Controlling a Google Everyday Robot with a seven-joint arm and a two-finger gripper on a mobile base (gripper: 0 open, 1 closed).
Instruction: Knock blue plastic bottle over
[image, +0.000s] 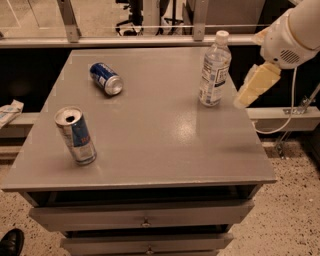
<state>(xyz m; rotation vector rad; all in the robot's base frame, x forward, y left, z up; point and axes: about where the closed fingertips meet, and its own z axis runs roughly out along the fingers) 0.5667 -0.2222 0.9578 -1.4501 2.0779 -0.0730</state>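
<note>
Though cut off by the bottom-left corner, dark shoe on speckled floor. Just above, two grey drawers with small knobs, under a grey table top. On the near left of that top, blue-and-silver can, upright, opened end up. Farther back on the right, blue plastic bottle: clear, white cap, white label, upright, close to the right edge. Just right of it, off the table's side, cream gripper, angled down and left toward the bottle's lower half, near but apart from it, nothing seen in its hold; how far open, cannot tell. Behind that, white arm housing at upper right. Toward the far left, second blue can on its side, well apart from the bottle. Beyond the table, pale rail across the back.
</note>
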